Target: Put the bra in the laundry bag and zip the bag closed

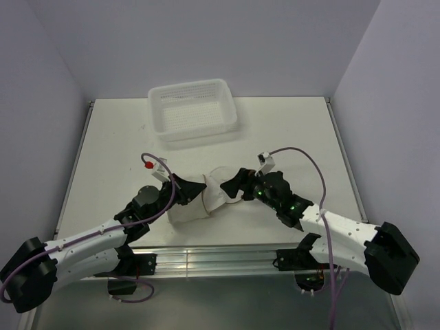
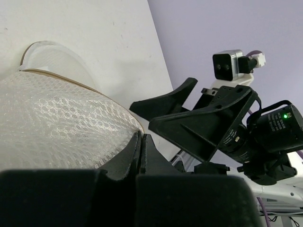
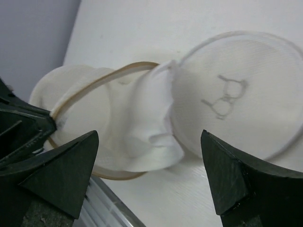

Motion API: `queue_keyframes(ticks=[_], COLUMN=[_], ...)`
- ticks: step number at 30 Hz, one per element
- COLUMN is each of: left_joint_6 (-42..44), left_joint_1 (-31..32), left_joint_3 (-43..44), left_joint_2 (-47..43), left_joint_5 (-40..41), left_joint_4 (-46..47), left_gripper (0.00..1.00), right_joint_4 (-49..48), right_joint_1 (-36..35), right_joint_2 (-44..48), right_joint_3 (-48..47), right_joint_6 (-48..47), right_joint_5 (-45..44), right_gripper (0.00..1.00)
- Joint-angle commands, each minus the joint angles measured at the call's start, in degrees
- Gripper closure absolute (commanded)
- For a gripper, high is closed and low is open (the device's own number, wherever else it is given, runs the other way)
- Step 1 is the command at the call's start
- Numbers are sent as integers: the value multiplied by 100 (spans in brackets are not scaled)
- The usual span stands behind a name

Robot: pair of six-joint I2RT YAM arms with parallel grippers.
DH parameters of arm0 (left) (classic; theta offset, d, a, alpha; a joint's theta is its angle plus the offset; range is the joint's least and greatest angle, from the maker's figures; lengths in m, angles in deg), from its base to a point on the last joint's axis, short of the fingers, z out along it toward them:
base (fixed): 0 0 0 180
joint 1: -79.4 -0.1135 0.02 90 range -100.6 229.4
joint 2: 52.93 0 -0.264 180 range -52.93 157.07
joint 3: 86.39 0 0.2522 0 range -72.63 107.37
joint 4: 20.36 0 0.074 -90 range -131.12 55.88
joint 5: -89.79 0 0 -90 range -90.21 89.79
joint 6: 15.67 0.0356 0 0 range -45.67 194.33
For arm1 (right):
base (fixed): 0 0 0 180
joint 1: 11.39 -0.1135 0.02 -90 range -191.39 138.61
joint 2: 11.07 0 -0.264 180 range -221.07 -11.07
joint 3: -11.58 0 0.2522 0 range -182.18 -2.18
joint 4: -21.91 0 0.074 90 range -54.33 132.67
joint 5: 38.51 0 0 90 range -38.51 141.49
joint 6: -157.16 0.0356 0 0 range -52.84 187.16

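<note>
- The left pincer is closed, its two black fingers pinching the tan-trimmed rim of the round, pale beige, see-through mesh laundry bag.
- From the left pincer's own camera, the mesh swells up and away on its left side, and the flat white desk lies beyond it.
- The right pincer stands wide open and holds nothing. Its black fingers are spread to either side of the bag's opening.
- The bag is unzipped, and its two discs gape apart directly ahead of the right pincer. The disc with the small dark bra drawing lies flat on the desk, ahead and to that pincer's right. The tan-rimmed disc is tilted up on its left, where the left pincer grips it.
- The soft white fabric bra sits between the two discs, just ahead of the right pincer's spread fingers. Part of it is tucked inside, and a folded edge spills out toward the pincer.
- The two pincers face each other closely across the bag.
- A white rectangular perforated plastic basket stands well beyond both pincers, at the far side of the desk.
</note>
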Motion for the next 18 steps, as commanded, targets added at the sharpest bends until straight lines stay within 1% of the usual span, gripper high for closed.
queue_keyframes(ticks=[1, 2, 3, 4, 5, 6, 7, 9, 12, 14, 16, 18], left_joint_6=[59, 50, 41, 41, 41, 58, 76, 76, 85, 67, 67, 59], left_joint_1=[-42, -42, -50, -50, -50, -50, -50, -50, -50, -50, -42, -50], left_joint_3=[45, 27, 18, 18, 27, 45, 53, 45, 27, -16, -52, -78], left_joint_2=[13, 31, 31, 31, 48, 57, 75, 92, 84, 66, 66, 75], left_joint_5=[-23, -41, -50, -67, -76, -111, -120, -120, -146, -164, -173, -181], left_joint_4=[105, 140, 149, 184, 193, 202, 202, 202, 193, 245, 272, 325], left_gripper=[100, 100, 100, 100, 100, 100, 100, 100, 100, 100, 100, 100], right_joint_4=[1301, 1563, 1644, 1688, 1741, 1759, 1777, 1812, 1900, 1778, 1610, 1496], right_joint_1=[300, 440, 519, 607, 800, 845, 854, 907, 968, 1038, 1065, 1065], right_joint_2=[393, 472, 473, 438, 307, 236, 157, -159, -800, -1291, -1547, -1882], right_joint_3=[-83, -31, 22, 66, 119, 119, 93, -100, -416, -548, -636, -724], right_joint_6=[-564, -556, -538, -495, -459, -442, -450, -511, -564, -556, -529, -494], right_joint_5=[167, 35, -297, -361, -431, -545, -790, -967, -1169, -1162, -1100, -1056], right_gripper=[5, 14, 18, 23, 36, 42, 45, 54, 55, 52, 48, 48])
